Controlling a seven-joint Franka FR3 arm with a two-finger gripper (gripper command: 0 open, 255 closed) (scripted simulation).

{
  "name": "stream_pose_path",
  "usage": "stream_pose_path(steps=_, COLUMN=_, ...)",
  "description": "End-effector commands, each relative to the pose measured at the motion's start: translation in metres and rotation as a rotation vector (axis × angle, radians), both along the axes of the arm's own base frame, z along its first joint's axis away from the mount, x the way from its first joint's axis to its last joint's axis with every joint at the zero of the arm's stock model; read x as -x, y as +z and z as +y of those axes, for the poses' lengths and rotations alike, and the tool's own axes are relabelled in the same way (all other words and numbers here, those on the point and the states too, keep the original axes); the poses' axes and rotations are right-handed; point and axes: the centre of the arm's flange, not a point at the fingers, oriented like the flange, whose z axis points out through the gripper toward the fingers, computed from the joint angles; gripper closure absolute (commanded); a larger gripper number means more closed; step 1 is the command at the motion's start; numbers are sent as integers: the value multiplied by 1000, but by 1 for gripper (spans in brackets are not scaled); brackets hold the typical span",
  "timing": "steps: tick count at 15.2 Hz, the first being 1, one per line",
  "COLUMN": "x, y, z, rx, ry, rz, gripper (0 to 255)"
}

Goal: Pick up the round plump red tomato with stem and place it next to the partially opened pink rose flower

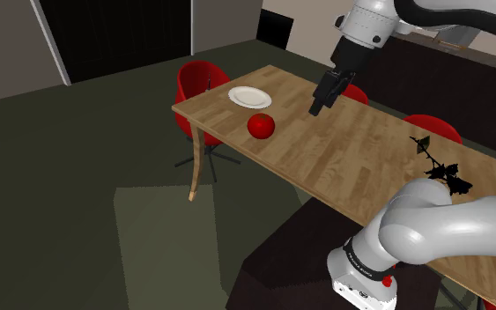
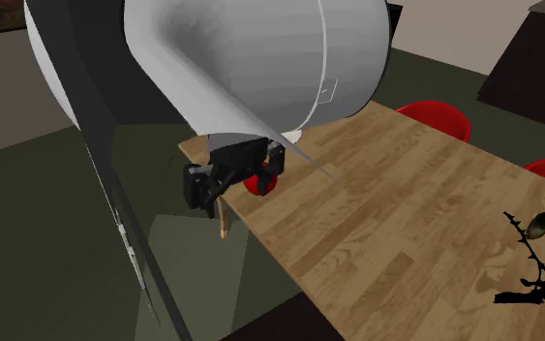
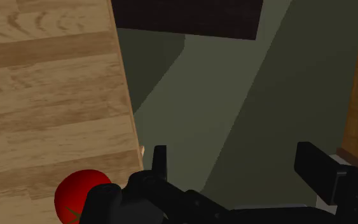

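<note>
Closest to the lens, the white arm bulks across the second exterior view, and one of its curved grey links sits low at the shoulder view's right. Beneath it runs a long wooden table with pale plank grain and a curved leg under its corner. A dark box, the stand, sits against the table's near edge.

One red chair stands at the table's end, and another stands along its far side.

A black rose, a thin stem with a leaf, lies on the table near the stand, well apart from the tomato. A white plate lies near the corner.

Just beside the plate, close to the table's edge, rests the round red tomato.

The black fingers hang above the wood to the shoulder view's right of the tomato, apart from it. In the wrist view the fingers are spread wide with nothing between them. The tomato lies on the planks beside one of them, outside the gap. In the second exterior view the fingers cover part of the tomato.

A dark band at the arm's base carries small pale marks and a red dot; the marks cannot be read.
</note>
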Motion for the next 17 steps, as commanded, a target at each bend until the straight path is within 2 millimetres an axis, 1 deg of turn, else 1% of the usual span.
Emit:
stream_pose_path(steps=1, x=0, y=0, z=0, rx=0, ry=0, rz=0, gripper=0)
stream_pose_path(steps=5, x=-43, y=-26, z=3, rx=20, ry=-147, rz=-3, gripper=0)
stream_pose_path(steps=9, x=-86, y=-52, z=0, rx=40, ry=-295, rz=-7, gripper=0)
stream_pose_path(steps=13, x=-128, y=-78, z=-10, rx=60, ry=-442, rz=-10, gripper=0)
stream_pose_path(steps=17, x=-169, y=-103, z=-27, rx=80, ry=-589, rz=-14, gripper=0)
